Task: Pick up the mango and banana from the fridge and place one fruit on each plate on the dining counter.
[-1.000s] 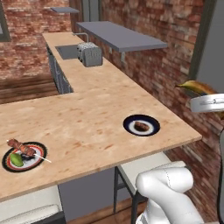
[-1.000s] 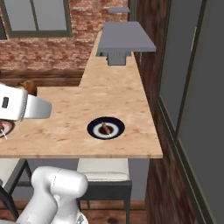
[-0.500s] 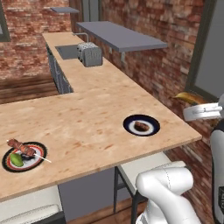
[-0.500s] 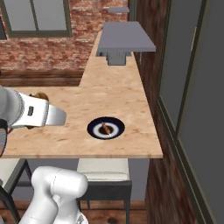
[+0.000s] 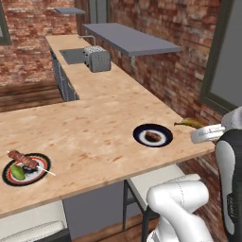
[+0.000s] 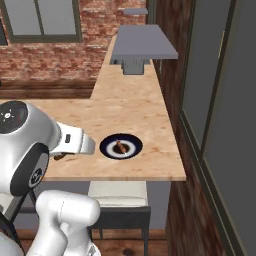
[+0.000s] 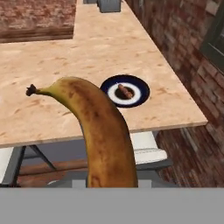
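**A:** What is the pincer [image 5: 196,131] doing?

**B:** It is clamped on the banana [image 7: 98,127]. In the hand view the fruit rises from between the tips and curves up and to the left, yellow with heavy brown mottling, ending in a dark stem tip. The tips themselves show on either side of its base.

**A:** Where is that over the surface?

**B:** In the left base view the banana pokes out just past the white wrist, at the near right corner of the dining counter [image 5: 94,127], held in the air and not touching the wood.

**A:** What is closest to it?

**B:** The nearer plate [image 5: 152,135], dark-rimmed with a pale centre, lying near that corner. A small brown lump [image 7: 126,92] sits in its middle. The banana is beside this plate, apart from it.

**A:** And the other plate?

**B:** The far plate [image 5: 25,168] lies well apart, toward the left end of the same surface. It has a thin red ring, and the mango [image 5: 17,172], small and yellow-green, rests on it, touching a reddish-brown skewer [image 5: 28,161] that lies across the plate.

**A:** Anything farther out?

**B:** A grey toaster [image 5: 97,58] stands on the long arm of the surface by the brick wall, under a grey shelf [image 5: 130,39]. A pale stool seat [image 6: 118,192] shows below the near edge.
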You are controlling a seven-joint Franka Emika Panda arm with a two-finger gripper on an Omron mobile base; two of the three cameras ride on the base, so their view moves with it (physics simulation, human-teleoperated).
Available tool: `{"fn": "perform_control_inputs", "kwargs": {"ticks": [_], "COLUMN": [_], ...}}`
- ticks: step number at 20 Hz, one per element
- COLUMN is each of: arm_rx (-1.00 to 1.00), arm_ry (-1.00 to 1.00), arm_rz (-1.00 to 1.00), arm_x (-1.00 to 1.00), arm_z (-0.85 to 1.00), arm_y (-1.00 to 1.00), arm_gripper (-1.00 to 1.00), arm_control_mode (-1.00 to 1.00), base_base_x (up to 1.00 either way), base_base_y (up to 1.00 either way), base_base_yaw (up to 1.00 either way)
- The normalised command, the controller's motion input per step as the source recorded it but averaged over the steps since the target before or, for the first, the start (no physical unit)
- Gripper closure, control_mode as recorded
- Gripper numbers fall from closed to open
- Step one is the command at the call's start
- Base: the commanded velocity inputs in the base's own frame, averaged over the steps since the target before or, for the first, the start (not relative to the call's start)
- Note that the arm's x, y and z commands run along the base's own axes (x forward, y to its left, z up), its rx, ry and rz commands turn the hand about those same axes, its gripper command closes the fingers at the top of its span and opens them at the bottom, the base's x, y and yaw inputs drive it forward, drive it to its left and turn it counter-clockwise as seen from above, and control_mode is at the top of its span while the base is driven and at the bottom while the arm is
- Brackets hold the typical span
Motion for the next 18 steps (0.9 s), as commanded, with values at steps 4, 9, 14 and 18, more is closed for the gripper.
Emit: {"fn": "perform_control_inputs", "kwargs": {"ticks": [4, 9, 14, 18], "arm_rx": [0.0, 0.0, 0.0, 0.0], "arm_ry": [0.26, 0.22, 0.15, 0.01], "arm_rz": [-0.07, -0.06, -0.07, -0.05], "arm_x": [0.69, 0.71, 0.68, 0.68], "arm_z": [-0.41, -0.39, -0.41, -0.41], "arm_y": [0.0, 0.0, -0.08, -0.08], "arm_gripper": [1.0, 1.0, 1.0, 1.0], "arm_control_mode": [-1.0, -1.0, -1.0, -1.0], "base_base_x": [0.0, 0.0, 0.0, 0.0], "base_base_y": [0.0, 0.0, 0.0, 0.0], "base_base_yaw": [0.0, 0.0, 0.0, 0.0]}}
